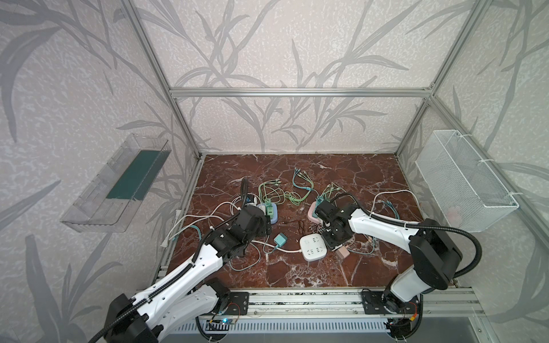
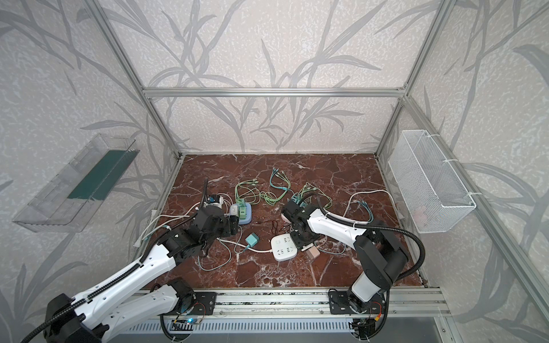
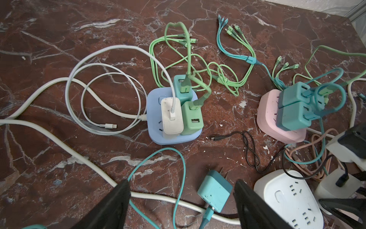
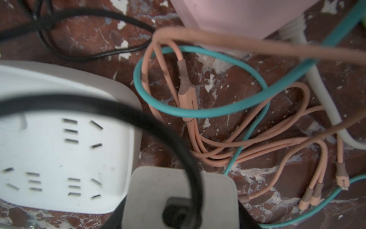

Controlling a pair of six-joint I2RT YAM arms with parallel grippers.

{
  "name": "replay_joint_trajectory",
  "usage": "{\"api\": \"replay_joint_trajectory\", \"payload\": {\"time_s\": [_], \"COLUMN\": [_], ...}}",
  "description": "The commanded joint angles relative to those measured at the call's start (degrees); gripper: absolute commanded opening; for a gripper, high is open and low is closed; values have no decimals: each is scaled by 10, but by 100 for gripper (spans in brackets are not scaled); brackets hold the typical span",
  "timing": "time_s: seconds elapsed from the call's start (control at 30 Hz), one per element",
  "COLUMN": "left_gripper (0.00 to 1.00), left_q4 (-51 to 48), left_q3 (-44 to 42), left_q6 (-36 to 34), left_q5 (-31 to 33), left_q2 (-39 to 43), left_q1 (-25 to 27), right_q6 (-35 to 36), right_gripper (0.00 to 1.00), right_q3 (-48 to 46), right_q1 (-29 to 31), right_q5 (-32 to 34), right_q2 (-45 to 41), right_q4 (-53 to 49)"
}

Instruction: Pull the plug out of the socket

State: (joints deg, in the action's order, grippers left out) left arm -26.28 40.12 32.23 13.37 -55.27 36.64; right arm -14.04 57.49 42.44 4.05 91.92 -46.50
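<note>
Black cable (image 4: 122, 111) draped across white socket (image 4: 59, 150), blocking view.

Tabletop (image 3: 59, 29) showing as red-brown marble-look slab w/ white veining, smooth, semi-gloss. White socket block (image 3: 289, 200) presenting as smooth matt plastic, light scuffing. Blue socket block (image 3: 154, 136) and pink socket block (image 3: 265, 119) appearing as soft-matt plastic. Teal plug (image 3: 214, 191) looking like matt plastic, speckled w/ marks; prongs reading as bare metal. Green cables (image 3: 158, 45) and salmon cables (image 4: 217, 156) looking rubbery, matt. Frame rails (image 1: 297, 92) showing as brushed aluminium. Basket (image 1: 463, 178) appearing as white-coated wire mesh. Wall tray (image 1: 98, 208) looking like clear glossy plastic.
</note>
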Motion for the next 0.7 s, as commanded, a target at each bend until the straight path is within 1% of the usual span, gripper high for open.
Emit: {"api": "replay_joint_trajectory", "payload": {"time_s": [0.0, 0.13, 0.23, 0.37, 0.5, 0.67], "left_gripper": [83, 82, 81, 79, 75, 71], "left_q4": [-8, 17, 21, 19, 18, 18], "left_q3": [17, 21, 27, 41, 50, 55], "left_q6": [-17, -14, -17, -25, -24, -29], "left_q5": [-15, -52, -59, -73, -78, -88], "left_q2": [-26, -46, -62, -85, -105, -118], "left_q1": [-19, -39, -49, -59, -72, -89], "right_q6": [5, 3, 3, 3, -1, -5], "right_gripper": [60, 67, 72, 74, 77, 78], "right_q3": [20, 39, 53, 74, 91, 105], "right_q1": [-8, -9, -10, -10, -10, -10], "right_q5": [-4, -15, -15, -18, -20, 8], "right_q2": [3, 1, -7, -17, -34, -58], "right_q4": [-17, -22, -20, -27, -26, -19]}}
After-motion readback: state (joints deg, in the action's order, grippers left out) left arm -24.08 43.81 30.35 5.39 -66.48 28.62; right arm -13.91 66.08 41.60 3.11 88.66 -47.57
